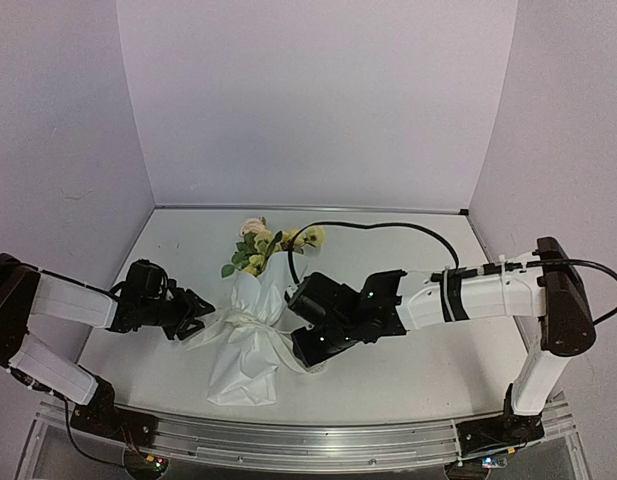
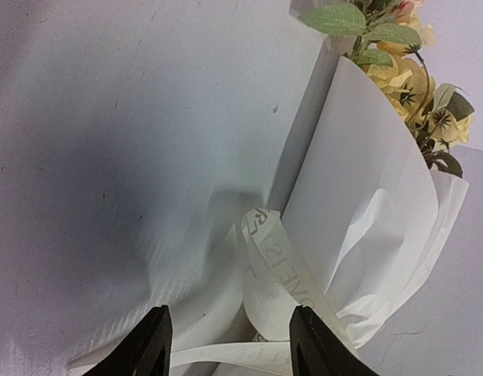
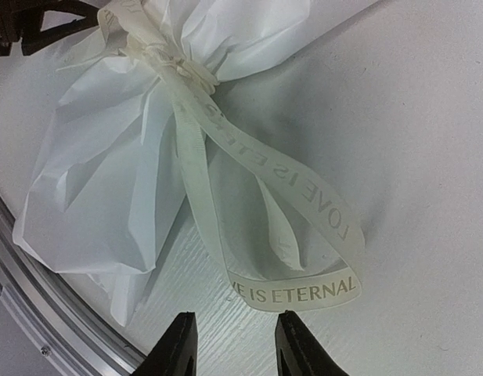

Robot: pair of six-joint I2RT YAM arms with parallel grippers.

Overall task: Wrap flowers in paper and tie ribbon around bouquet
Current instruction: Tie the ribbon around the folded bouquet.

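The bouquet lies in the middle of the table, its white paper [image 1: 246, 350] gathered at the waist by the ribbon [image 1: 250, 322]. The flowers [image 1: 258, 248] stick out at the far end. My left gripper [image 1: 203, 312] is at the bouquet's left side. In the left wrist view that gripper [image 2: 229, 345] is open, with a ribbon loop [image 2: 276, 266] just ahead of its fingers beside the paper [image 2: 366, 180] and the flowers [image 2: 405, 70]. My right gripper [image 1: 306, 352] is at the bouquet's right. This gripper [image 3: 233, 345] is open and empty, just short of the printed ribbon loop [image 3: 304, 291] lying on the table.
A black cable [image 1: 388, 228] arcs across the far right of the white table [image 1: 418, 380]. A metal rail [image 1: 308, 445] runs along the near edge, close to the paper's lower end [image 3: 100, 180]. White walls close in the back and both sides.
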